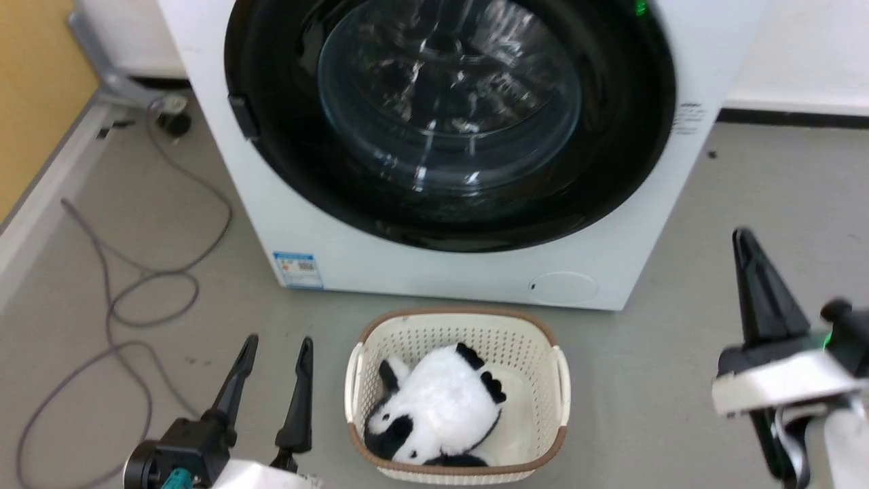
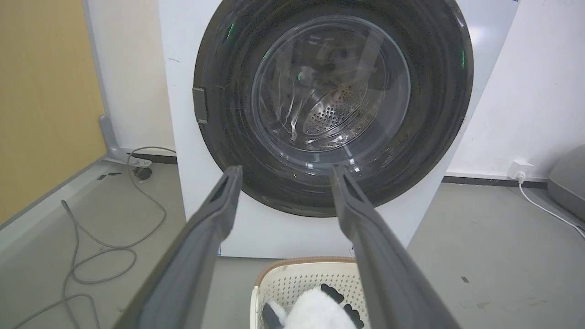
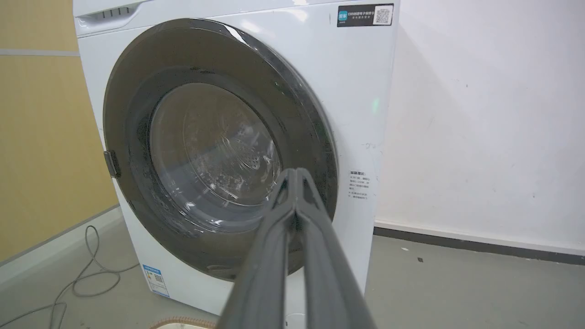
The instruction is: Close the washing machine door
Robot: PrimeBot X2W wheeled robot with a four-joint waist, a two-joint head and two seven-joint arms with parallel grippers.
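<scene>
**Round door lies against the machine front, both grippers clear of it**

The big white boxy front-loading washing machine [image 1: 407, 272] stands on a grey floor [image 1: 747, 176]. Its front faces the robot. The washing machine door [image 1: 448, 115], a large round black-rimmed disc with a clear domed glass bowl at its centre, covers nearly the whole width of the front. In the right wrist view the disc [image 3: 219, 151] sits flat against the white panel, and the perforated steel drum shows dimly through the glass. Whether the latch has caught cannot be told. A small dark catch [image 1: 242, 117] sits on the rim's left edge.

The left gripper [image 1: 280, 339] hangs low at the lower left, above the floor and well apart from the door. Its two long dark fingers are spread wide with nothing between them, and in its own wrist view [image 2: 286, 168] they frame the lower part of the glass. The right gripper [image 1: 745, 239] is at the lower right, off to the side of the machine. Its fingers are pressed together at the tips [image 3: 296, 171] and grasp nothing.

Just in front of the machine stands a small cream perforated plastic basket with a brown rim [image 1: 560, 380]. It holds a black-and-white plush panda [image 1: 441, 401]. A blue label sticker [image 1: 297, 269] and a round white cap [image 1: 562, 287] sit low on the front. A loose grey cable [image 1: 108, 299] loops over the floor to the left.
</scene>
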